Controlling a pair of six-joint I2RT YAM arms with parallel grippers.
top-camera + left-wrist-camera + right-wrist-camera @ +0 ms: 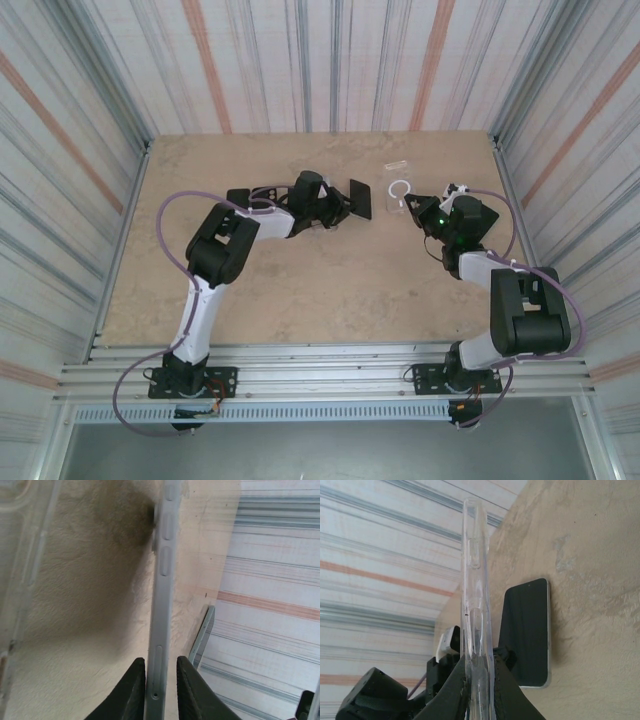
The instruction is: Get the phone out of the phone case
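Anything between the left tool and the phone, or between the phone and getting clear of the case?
Nothing visible. The left tool straddles the phone edge-on with nothing in between. The clear case is already separate, gripped in the right tool off to the phone's side.

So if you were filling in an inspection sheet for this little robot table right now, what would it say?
Surface: beige, stone-look table, bare and dry-looking.
Job's things: dark phone is out of the clear case; the two sit apart, side by side.
Clutter: other dark phones lying by both arms.
Grippers: the left gripper has a finger on either side of the phone's edge, but whether it is gripping is unclear. The right gripper is clamped on the clear case, holding it roughly flat.
Cables: purple cables loop along both arms, off the work area.
Surroundings: striped walls on three sides, metal rails at the near edge.
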